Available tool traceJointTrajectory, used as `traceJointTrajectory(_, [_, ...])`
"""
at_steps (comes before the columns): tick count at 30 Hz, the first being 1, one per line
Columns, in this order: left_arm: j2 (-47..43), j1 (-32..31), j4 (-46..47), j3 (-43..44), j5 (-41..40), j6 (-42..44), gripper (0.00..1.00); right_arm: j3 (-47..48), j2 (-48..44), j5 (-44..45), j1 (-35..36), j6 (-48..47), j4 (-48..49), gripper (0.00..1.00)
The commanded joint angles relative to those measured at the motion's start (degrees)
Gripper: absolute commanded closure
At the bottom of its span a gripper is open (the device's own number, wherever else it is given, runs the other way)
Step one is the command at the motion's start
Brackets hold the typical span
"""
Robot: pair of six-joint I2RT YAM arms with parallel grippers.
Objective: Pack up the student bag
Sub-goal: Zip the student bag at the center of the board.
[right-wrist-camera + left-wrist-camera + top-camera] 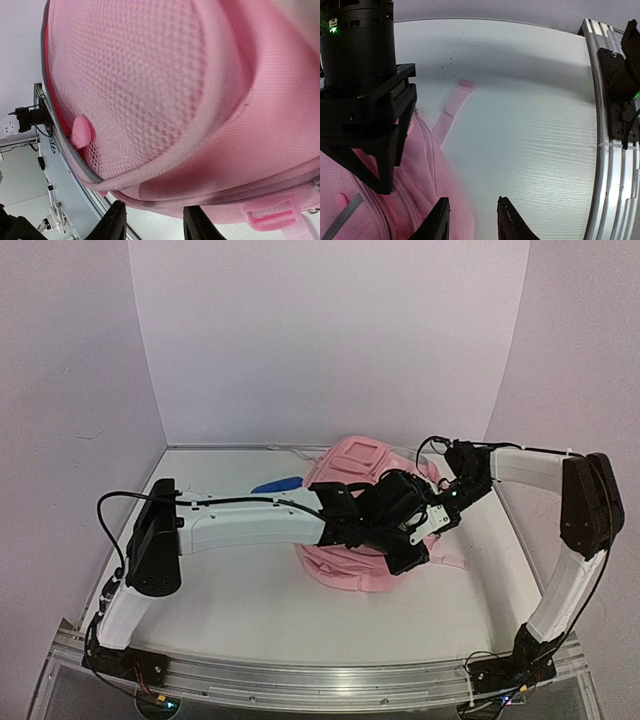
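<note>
The student bag (345, 505) is a big soft pink backpack lying in the middle of the table. My left arm reaches across it, and the left gripper (414, 556) hangs over its right edge. In the left wrist view the left gripper (473, 200) is open, with bare table between its fingertips and pink bag fabric (415, 175) just to the left. My right gripper (441, 512) is at the bag's right side. In the right wrist view the bag's mesh back (150, 85) fills the frame, and the right gripper (154, 205) stands open just under the bag's lower seam.
A blue object (277, 483) lies on the table just behind the bag's left side. A loose pink strap (452, 107) trails onto the white table. The right arm's black wrist (365, 115) hangs close beside my left gripper. The metal rail (612, 165) marks the near edge.
</note>
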Motion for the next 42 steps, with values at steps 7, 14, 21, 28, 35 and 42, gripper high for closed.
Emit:
traceJointTrajectory(7, [-15.8, 6.2, 8.6, -15.6, -8.9, -20.7, 0.48, -3.9, -13.2, -1.5, -2.8, -9.6, -2.3, 0.55])
traceJointTrajectory(14, [-22.5, 11.3, 8.4, -24.9, -15.1, -32.8, 0.38, -10.1, -22.4, 5.0, 4.4, -5.6, 8.4, 0.52])
traceJointTrajectory(21, [-23.9, 12.7, 3.5, -25.7, -20.4, -36.2, 0.35, -15.6, -23.9, 15.0, 14.3, -0.3, 20.3, 0.52])
traceJointTrajectory(28, [-26.3, 13.2, 4.5, -29.2, -22.2, -39.8, 0.34, -15.9, -19.9, 19.2, 18.8, 0.8, 23.9, 0.55])
traceJointTrajectory(35, [-27.0, 13.3, 4.5, -29.5, -22.8, -39.2, 0.34, -17.3, -16.4, 21.0, 21.4, 2.2, 26.5, 0.60])
traceJointTrajectory(42, [-26.7, 13.4, 5.3, -29.7, -21.6, -36.9, 0.34, -19.9, -15.2, 24.1, 23.3, 3.5, 27.2, 0.67])
